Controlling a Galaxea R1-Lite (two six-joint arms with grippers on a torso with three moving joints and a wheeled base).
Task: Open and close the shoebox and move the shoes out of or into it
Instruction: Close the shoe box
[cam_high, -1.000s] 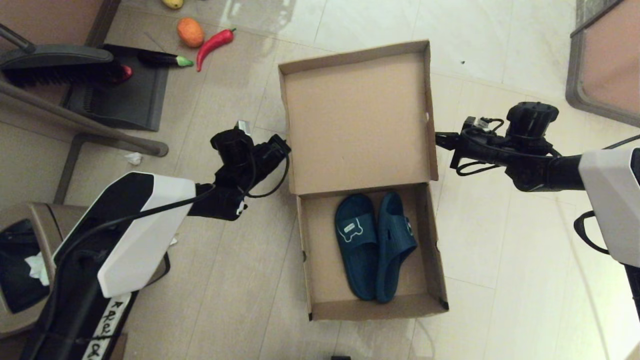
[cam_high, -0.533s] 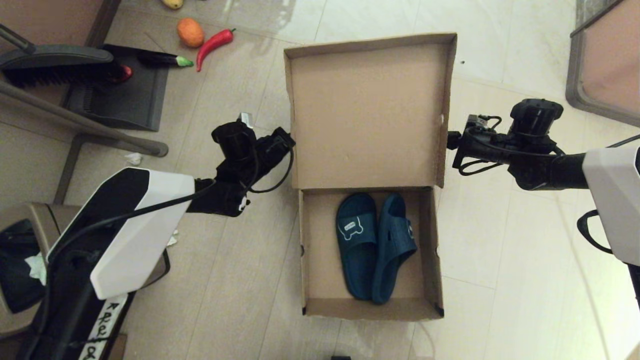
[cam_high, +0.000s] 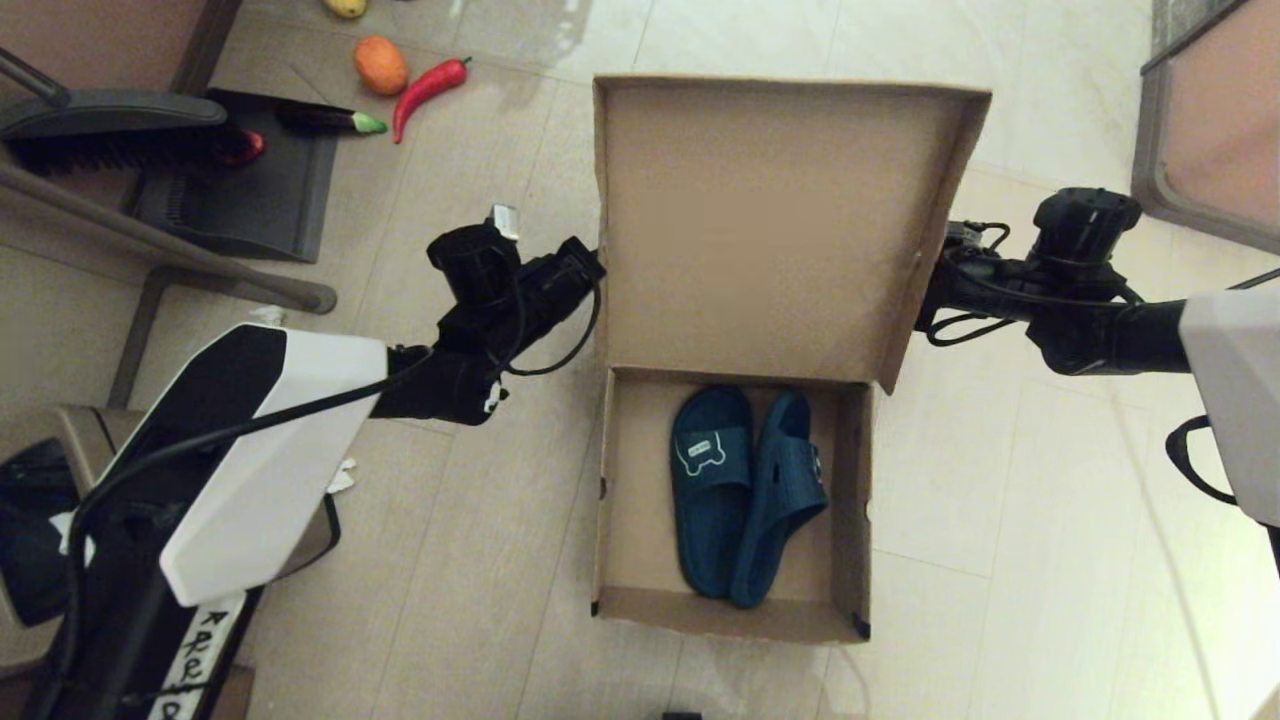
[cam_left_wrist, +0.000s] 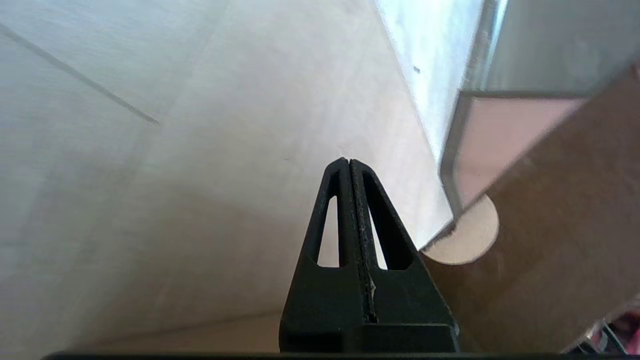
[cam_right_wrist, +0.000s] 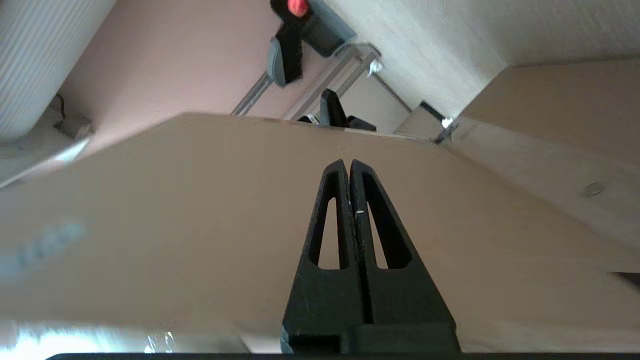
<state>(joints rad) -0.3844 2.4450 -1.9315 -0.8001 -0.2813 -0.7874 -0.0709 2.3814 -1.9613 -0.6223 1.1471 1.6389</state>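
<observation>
The brown cardboard shoebox (cam_high: 620, 500) stands on the floor with its hinged lid (cam_high: 760, 220) raised and tilted toward me. Inside lie the navy shoes: one (cam_high: 710, 480) flat with its white emblem up, the other (cam_high: 785, 500) leaning on its side against it. My left gripper (cam_high: 592, 268) is shut and empty at the lid's left edge, its tips (cam_left_wrist: 348, 161) beside the lid's side flap (cam_left_wrist: 560, 240). My right gripper (cam_high: 925, 290) is shut and empty behind the lid's right edge, its tips (cam_right_wrist: 348, 162) close to the lid's outer face (cam_right_wrist: 200, 225).
A dark dustpan (cam_high: 240, 190) and brush (cam_high: 110, 125) lie at the far left, with a toy chili (cam_high: 428, 88), eggplant (cam_high: 325, 118) and orange fruit (cam_high: 380, 63) nearby. A trash bin (cam_high: 40, 520) stands by my left arm. Furniture (cam_high: 1210, 130) stands at the far right.
The lid has swung up from lying back to tilting toward me. Both grippers have risen with its side edges, and the box has shifted slightly.
</observation>
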